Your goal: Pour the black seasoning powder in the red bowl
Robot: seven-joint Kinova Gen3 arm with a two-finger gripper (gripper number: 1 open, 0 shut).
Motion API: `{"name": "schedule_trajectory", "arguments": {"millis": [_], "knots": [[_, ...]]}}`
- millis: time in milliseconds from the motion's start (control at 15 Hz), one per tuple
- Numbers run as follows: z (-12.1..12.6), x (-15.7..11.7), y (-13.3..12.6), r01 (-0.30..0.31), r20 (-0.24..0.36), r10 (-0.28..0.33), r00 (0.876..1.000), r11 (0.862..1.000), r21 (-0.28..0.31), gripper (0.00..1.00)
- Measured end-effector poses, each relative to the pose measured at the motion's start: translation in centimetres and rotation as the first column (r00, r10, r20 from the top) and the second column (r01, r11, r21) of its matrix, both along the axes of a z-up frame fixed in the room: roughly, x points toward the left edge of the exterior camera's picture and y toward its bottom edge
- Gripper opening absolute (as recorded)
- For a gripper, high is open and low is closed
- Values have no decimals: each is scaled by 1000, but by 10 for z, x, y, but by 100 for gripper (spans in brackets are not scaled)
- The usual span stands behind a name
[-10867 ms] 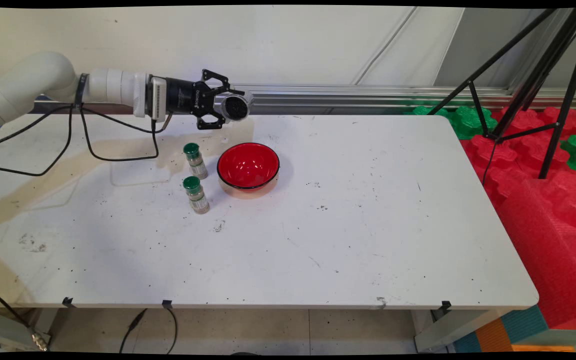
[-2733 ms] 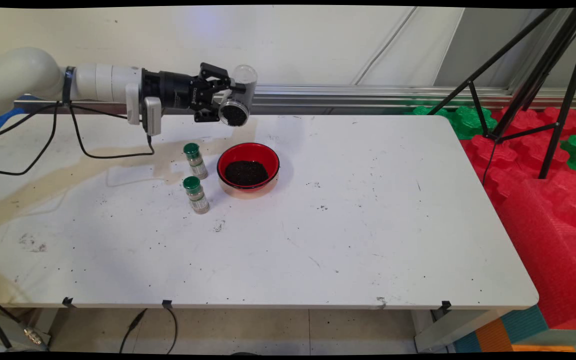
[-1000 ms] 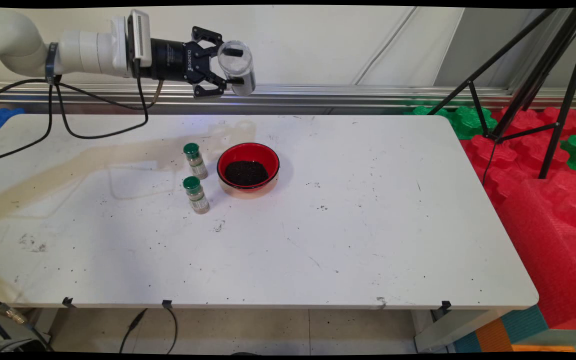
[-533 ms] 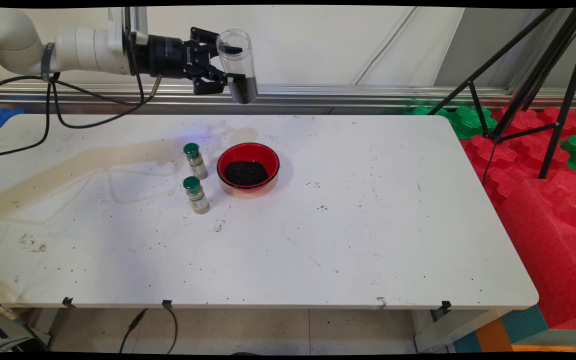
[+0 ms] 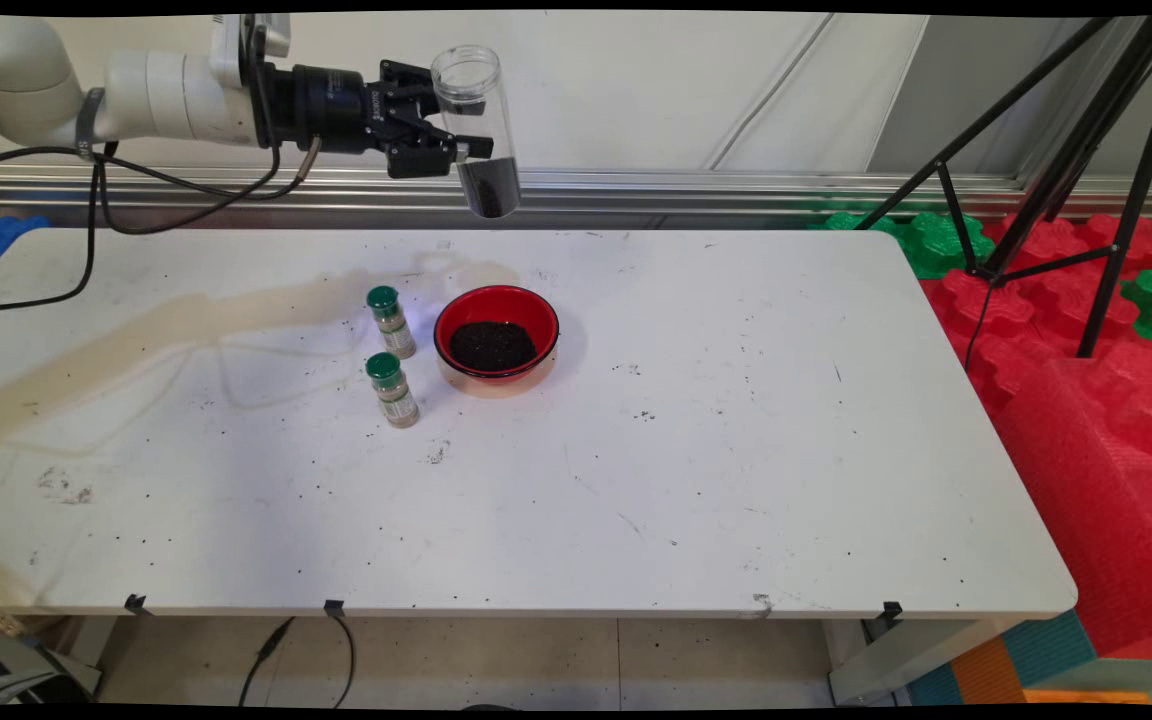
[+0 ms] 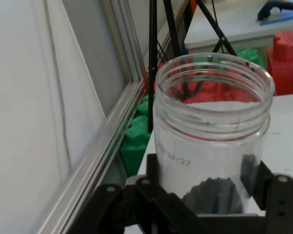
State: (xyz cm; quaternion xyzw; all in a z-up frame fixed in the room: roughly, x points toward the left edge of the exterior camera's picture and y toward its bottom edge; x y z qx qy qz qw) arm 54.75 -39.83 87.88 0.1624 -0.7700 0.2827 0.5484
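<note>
Gripper [image 5: 456,140] clenched on jar [image 5: 477,130], held upright, upper left of frame | dark grains left inside | bowl [image 5: 496,334] of grains, two bottles [image 5: 391,388] on surface [image 5: 736,450] below

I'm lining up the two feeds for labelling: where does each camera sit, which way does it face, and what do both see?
Main view: stands above the table's near side, looking down across the white table to the wall; shows the white arm and the gripper holding the clear jar above the red bowl.
Hand view: sits on the hand, looking along the gripper at the jar; shows its black linkage and fingers.
Shared: the jar with dark grains at its bottom, the tripod and the foam blocks.
</note>
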Motion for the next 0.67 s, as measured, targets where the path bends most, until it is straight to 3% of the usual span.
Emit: {"name": "schedule_trajectory", "arguments": {"millis": [667], "knots": [[5,-8,14,4,-95,5,995,995,102,0]]}}
